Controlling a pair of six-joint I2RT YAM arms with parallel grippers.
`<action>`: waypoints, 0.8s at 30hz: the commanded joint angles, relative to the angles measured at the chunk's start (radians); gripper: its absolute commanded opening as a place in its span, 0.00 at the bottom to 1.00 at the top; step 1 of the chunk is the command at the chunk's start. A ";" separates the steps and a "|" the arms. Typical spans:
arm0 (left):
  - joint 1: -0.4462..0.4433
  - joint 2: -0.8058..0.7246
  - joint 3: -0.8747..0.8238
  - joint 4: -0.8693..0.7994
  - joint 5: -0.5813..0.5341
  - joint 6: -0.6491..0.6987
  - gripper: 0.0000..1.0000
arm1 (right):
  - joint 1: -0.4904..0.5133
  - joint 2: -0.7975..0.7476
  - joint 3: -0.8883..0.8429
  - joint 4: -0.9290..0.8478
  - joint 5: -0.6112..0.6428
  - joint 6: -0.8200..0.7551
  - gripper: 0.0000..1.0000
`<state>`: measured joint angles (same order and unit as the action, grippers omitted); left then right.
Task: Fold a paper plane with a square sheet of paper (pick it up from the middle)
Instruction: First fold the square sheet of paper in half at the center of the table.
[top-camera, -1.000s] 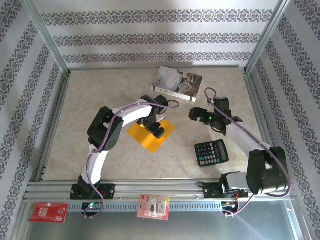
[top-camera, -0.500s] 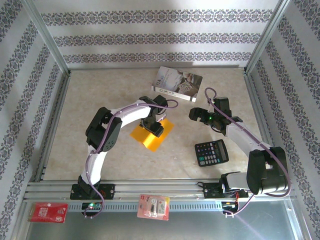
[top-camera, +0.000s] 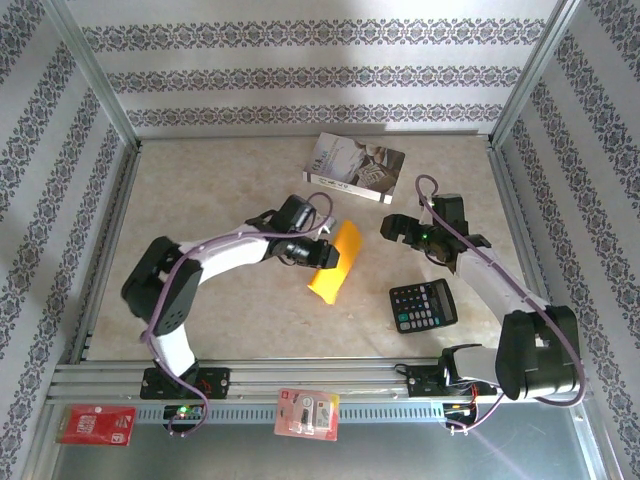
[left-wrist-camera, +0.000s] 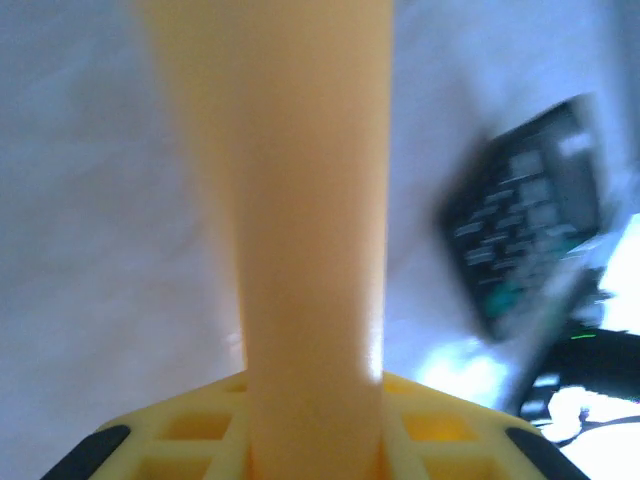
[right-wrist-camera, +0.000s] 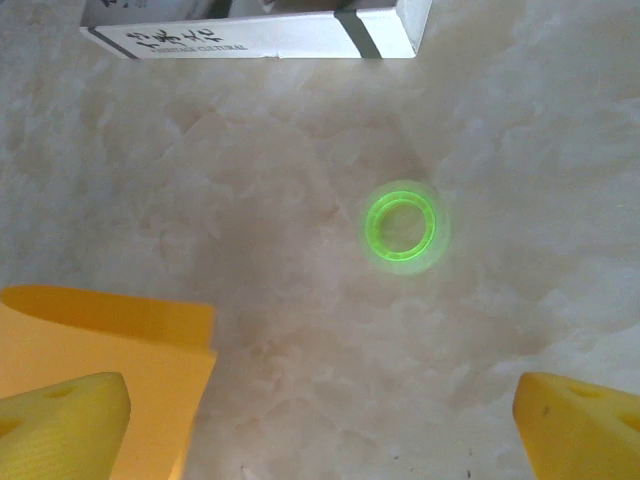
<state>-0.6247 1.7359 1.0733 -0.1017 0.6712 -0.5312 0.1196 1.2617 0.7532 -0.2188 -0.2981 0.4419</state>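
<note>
At the middle of the tabletop (top-camera: 215, 185), beyond the calculator (top-camera: 422, 305), left arm (top-camera: 225, 250) reaches low rightward, its tool (top-camera: 320, 254) pinched on the square sheet of paper (top-camera: 337, 262), held up on edge; right tool (top-camera: 396, 228) wide open, empty, book (top-camera: 355, 167) farthest.

Thin, plain orange-yellow square sheet of paper (top-camera: 336, 262): unprinted, no sharp crease visible. Not flat; pinched near middle by left hand (top-camera: 322, 254), sides bowed together into narrow curved band. Top view: slim slanted strip over middle of beige counter (top-camera: 230, 180), upper end toward far side, pointed lower corner toward near edge; corner touching counter or not: cannot tell. Left wrist view: sheet (left-wrist-camera: 310, 200) rises as smooth, blurred column out of grip. Right wrist view: one corner with straight edge (right-wrist-camera: 110, 330), lower left.
</note>
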 joint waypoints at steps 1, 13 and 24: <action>0.065 -0.038 -0.175 0.653 0.169 -0.468 0.26 | -0.008 -0.046 0.051 -0.070 -0.044 -0.020 0.98; 0.076 -0.031 -0.364 0.543 -0.041 -0.442 0.27 | 0.155 0.079 0.067 -0.013 -0.142 0.035 0.93; 0.060 -0.018 -0.365 0.346 -0.181 -0.302 0.30 | 0.320 0.283 0.047 0.272 -0.174 0.228 0.56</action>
<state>-0.5507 1.7103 0.7067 0.3244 0.5587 -0.9012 0.4133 1.5127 0.8028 -0.0631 -0.4545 0.5980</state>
